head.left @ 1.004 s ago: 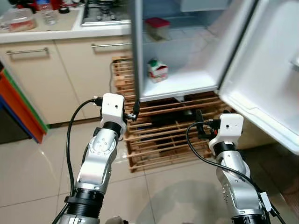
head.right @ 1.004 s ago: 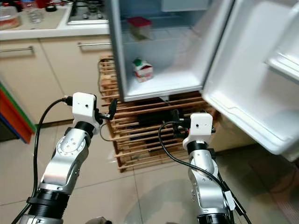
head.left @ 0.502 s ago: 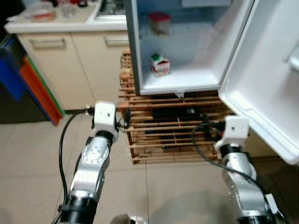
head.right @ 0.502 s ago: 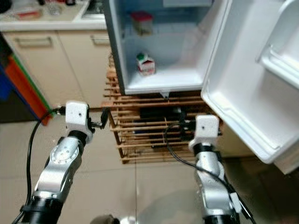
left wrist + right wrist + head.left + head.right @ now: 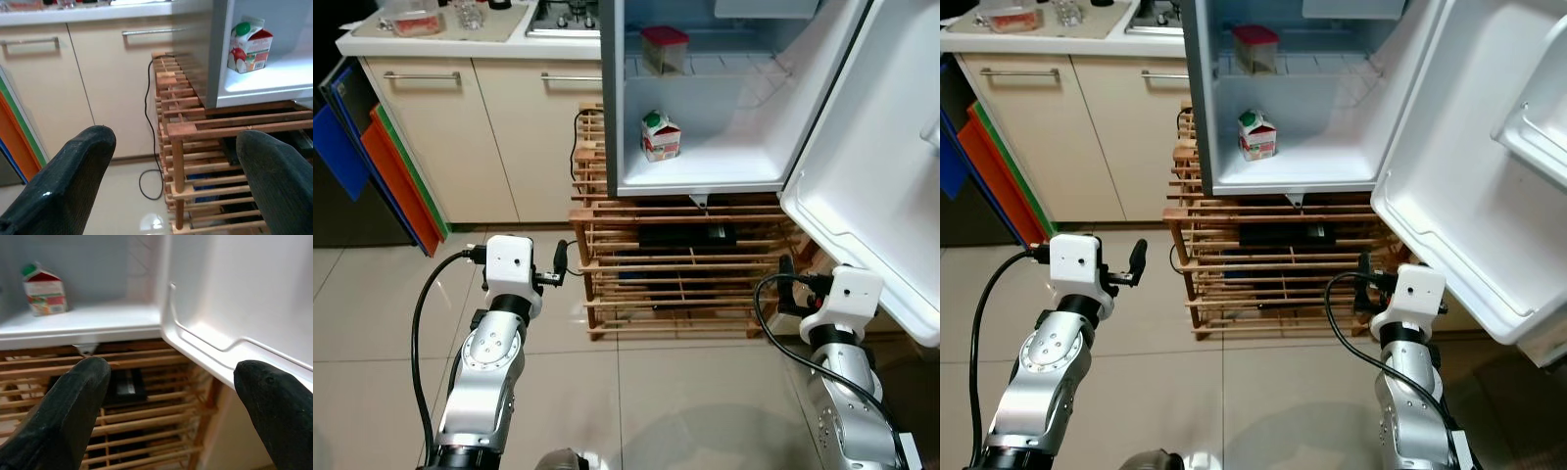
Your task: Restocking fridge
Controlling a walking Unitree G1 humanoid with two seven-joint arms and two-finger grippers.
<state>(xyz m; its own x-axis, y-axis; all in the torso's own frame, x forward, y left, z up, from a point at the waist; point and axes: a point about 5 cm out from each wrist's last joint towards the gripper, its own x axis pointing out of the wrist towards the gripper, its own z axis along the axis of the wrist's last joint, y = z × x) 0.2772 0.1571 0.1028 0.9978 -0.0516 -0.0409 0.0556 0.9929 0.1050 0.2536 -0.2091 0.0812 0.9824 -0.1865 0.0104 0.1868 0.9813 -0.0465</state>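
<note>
- The small white fridge [image 5: 705, 181] stands with its white door [image 5: 881, 147] swung wide, up ahead of both pincers and raised on a slatted wooden rack [image 5: 675, 264]
- On its bottom shelf sits a red and white gable-top carton with a green cap [image 5: 661, 136], upright, near the left wall of the compartment
- On the wire shelf above stands a clear tub with a red lid [image 5: 663, 48]; what is in it cannot be made out
- The left gripper [image 5: 559, 263] hangs in the air before the rack's left end, fingers spread wide, holding and touching nothing; the carton is up ahead, to its right
- The right gripper [image 5: 1364, 281] hangs low, just under the open door's bottom edge, fingers wide apart and empty; the carton is ahead, to its left
- A beige counter cabinet with metal bar handles [image 5: 489, 127] stands ahead, to the left of the left gripper
</note>
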